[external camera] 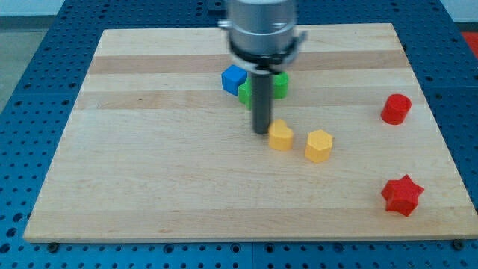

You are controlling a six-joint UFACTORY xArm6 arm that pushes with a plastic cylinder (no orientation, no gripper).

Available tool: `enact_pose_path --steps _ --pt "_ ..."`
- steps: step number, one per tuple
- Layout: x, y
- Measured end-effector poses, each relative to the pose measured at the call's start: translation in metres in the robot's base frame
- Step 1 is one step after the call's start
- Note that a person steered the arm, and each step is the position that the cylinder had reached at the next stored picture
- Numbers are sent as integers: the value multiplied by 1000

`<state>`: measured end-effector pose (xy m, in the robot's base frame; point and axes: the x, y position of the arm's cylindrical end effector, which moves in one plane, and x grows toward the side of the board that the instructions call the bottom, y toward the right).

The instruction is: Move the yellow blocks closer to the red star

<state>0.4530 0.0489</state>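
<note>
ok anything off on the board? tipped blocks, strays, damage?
Nothing stands out. All blocks sit flat on the wooden board, none at its edge. My tip is just left of one yellow block; the other yellow block and the red star lie further right.

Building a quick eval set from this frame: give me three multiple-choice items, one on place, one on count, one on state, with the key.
1. Where is my tip relative to the nearer yellow block?
A. Just at its view-left side
B. Far off at the view's right edge
C. Beside the red star

2. How many red blocks lie on the board?
A. One
B. Two
C. Three

3. How do the two yellow blocks lie?
A. Stacked
C. Side by side, a small gap between
B. At opposite corners

Key: 1 A, the rod ends right beside that block. 2 B, a red star and a rounded red block. 3 C, the second yellow block sits just to the view's right.
</note>
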Motion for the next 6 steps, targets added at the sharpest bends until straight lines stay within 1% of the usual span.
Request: enact_pose_path --steps 1,2,3,4,5,6 --pt "9 59" --pt "25 105" --pt "31 101" --pt "4 51" --pt "4 -20" --pt "29 28"
